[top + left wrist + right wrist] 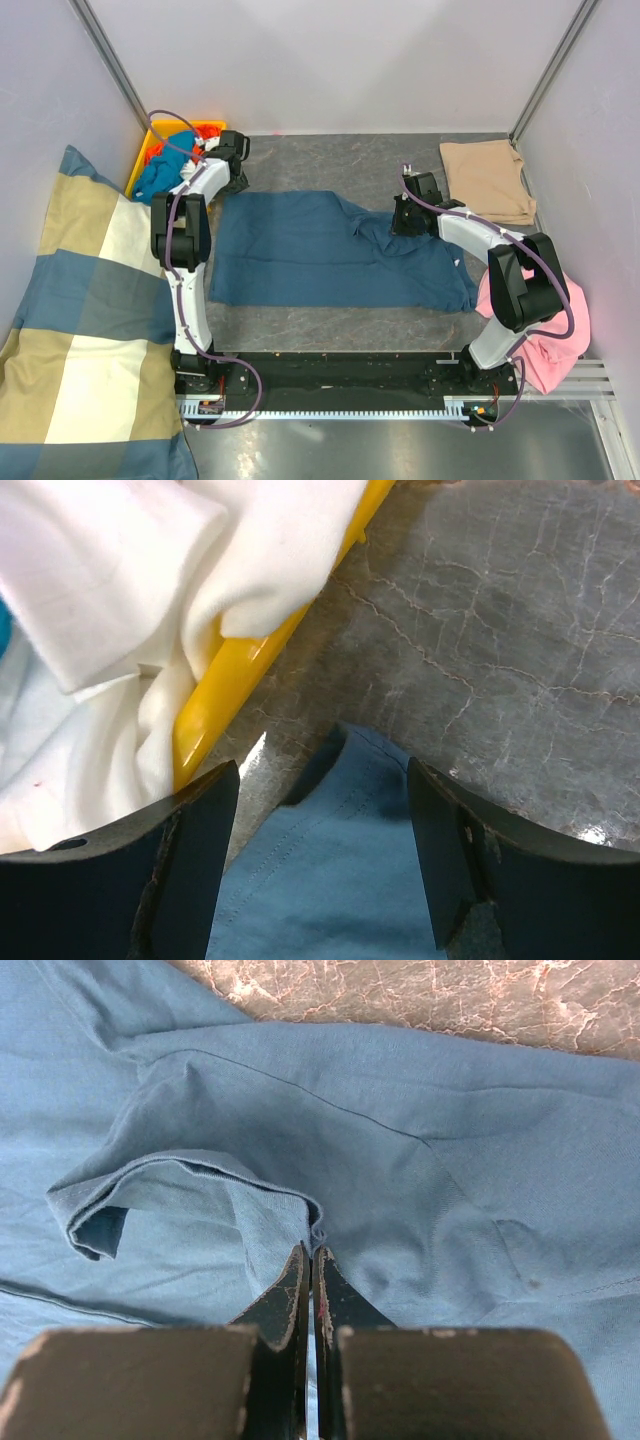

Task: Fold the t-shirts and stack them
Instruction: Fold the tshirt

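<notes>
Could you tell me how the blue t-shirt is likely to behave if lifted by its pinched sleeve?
Probably floppy: the blue t-shirt wrinkles and folds at the right gripper, so it would drape rather than hold shape. Likely light, since thin cloth bunches at the shut jaws. Pushed, it would probably rumple on the table rather than slide flat.

Both arms are built alike: the left arm (188, 300) and the right arm (468, 232) have white links and bulky black joint housings. A mauve cable (259, 388) loops along each. The left pincer (320, 780) has broad dark fingers (190, 860) with scuffed edges. The right pincer (311, 1252) has thin dark blades, chipped pale-edged blocks and a red fleck.
</notes>
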